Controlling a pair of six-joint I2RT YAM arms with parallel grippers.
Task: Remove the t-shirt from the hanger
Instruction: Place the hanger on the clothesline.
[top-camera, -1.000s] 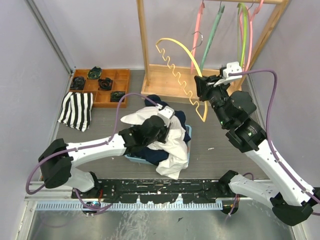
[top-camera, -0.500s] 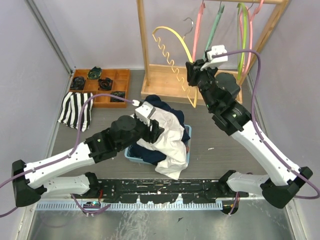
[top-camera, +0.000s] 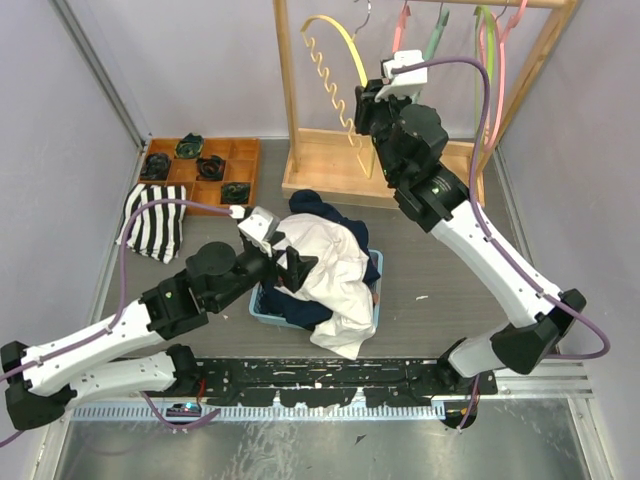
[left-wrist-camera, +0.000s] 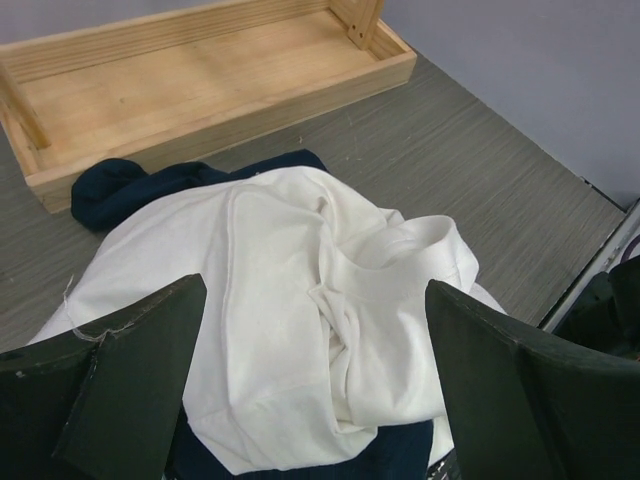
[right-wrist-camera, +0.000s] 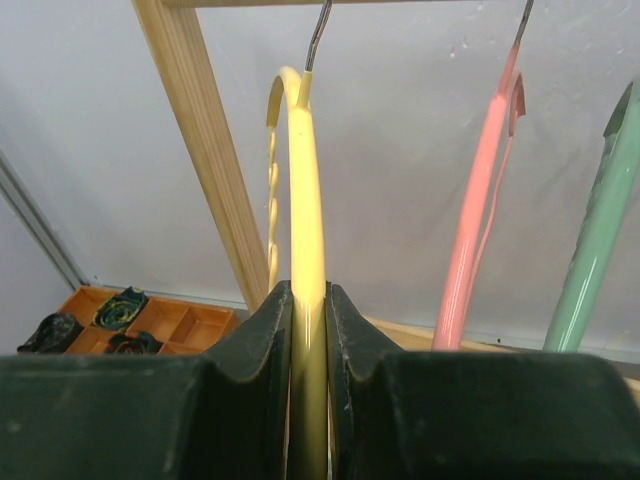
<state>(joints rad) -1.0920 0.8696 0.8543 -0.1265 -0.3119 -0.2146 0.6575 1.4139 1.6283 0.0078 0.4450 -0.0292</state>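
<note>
Left tool (left-wrist-camera: 315, 297) wide apart over crumpled white t-shirt (left-wrist-camera: 280, 230); right tool (right-wrist-camera: 307, 305) clamped on bare yellow hanger (right-wrist-camera: 304, 170).

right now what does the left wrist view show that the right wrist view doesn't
Only the left wrist view: the white t-shirt heaped over a navy garment, framed by the open left gripper.

Only the right wrist view: the right gripper shut on the yellow hanger, the pink hanger, the green hanger and the orange tray.

Both: the wooden rack, its base in the left view and its post in the right, plus the pale wall.
</note>
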